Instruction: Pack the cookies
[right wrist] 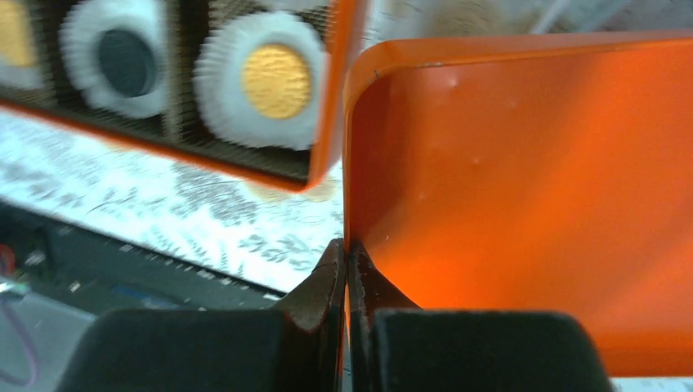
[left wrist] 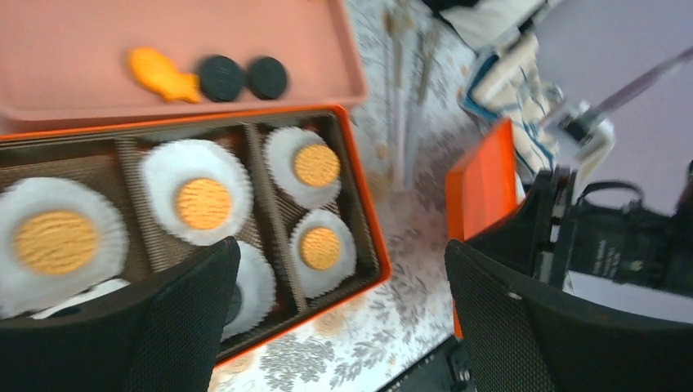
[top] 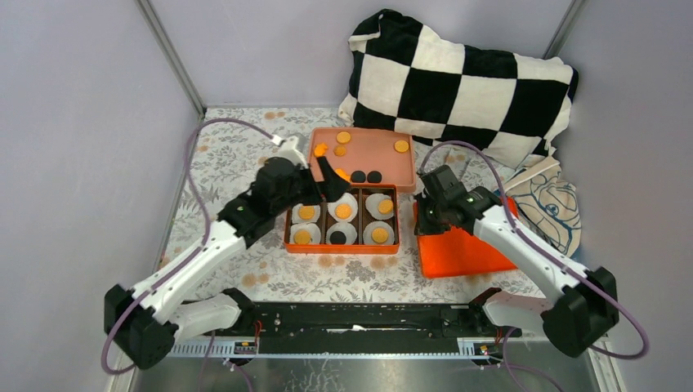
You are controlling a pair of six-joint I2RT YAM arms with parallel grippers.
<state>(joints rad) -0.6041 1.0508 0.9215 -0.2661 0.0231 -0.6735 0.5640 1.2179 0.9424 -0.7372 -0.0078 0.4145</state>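
Observation:
An orange box (top: 342, 245) holds six white paper liners, five with an orange cookie (top: 343, 211) and one with a black cookie (top: 337, 237). Behind it a pink tray (top: 376, 159) holds loose orange cookies (top: 401, 146) and two black ones (top: 374, 176). My left gripper (top: 325, 181) hovers open and empty over the box's far row; its view shows the box (left wrist: 369, 220), cookies in liners (left wrist: 204, 203) and the black cookies (left wrist: 221, 77) on the tray. My right gripper (top: 426, 214) is shut on the left wall of the orange lid (top: 462, 249), which also shows in the right wrist view (right wrist: 523, 163).
A black-and-white checked pillow (top: 458, 82) lies at the back right. A printed cloth bag (top: 552, 204) lies right of the lid. A fish-shaped orange biscuit (left wrist: 161, 75) lies on the tray. Grey walls close in the floral tablecloth (top: 237, 163).

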